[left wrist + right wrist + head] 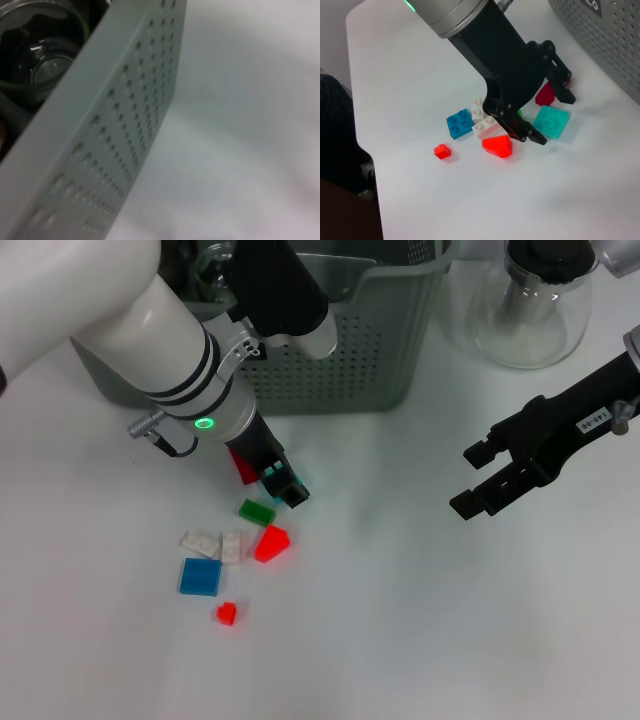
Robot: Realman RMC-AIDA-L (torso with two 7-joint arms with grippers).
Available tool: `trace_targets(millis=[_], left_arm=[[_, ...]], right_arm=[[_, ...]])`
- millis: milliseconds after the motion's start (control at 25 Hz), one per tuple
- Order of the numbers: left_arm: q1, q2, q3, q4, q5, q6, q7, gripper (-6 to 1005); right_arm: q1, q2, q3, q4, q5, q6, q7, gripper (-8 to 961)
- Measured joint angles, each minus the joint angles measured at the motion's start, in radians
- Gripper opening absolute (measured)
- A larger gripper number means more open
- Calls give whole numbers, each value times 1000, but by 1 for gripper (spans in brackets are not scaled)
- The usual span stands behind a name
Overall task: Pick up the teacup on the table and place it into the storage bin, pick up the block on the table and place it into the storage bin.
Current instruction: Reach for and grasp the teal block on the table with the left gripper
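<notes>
Several blocks lie on the white table in front of the storage bin (350, 350): teal (551, 121), dark red (545, 94), green (256, 511), red wedge (271, 543), white (212, 543), blue (200, 576) and small red (226, 614). My left gripper (282, 483) is low over them. In the right wrist view it (551, 117) is open, with its fingers on either side of the teal block. A glass teacup (45, 65) sits inside the bin (115, 130). My right gripper (468, 480) is open and empty above the table at the right.
A clear glass teapot (530, 300) stands at the back right, beside the bin. The bin's perforated wall (610, 45) rises just behind the blocks. Bare white table lies between the two grippers.
</notes>
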Motion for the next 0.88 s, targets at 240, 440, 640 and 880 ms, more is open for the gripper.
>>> trace_targets(millis=[240, 440, 640, 880], left_arm=[[0, -2, 26, -13, 0, -12, -4, 674], [0, -2, 43, -21, 0, -21, -11, 674], [-1, -2, 62, -21, 0, -29, -24, 674], [-1, 1, 67, -14, 1, -26, -29, 475]], right_arm=[[0, 0, -1, 0, -1, 2, -1, 928], [0, 0, -2, 4, -2, 3, -1, 927], [0, 0, -3, 8, -2, 6, -1, 928], [-1, 0, -3, 8, -2, 8, -1, 928]])
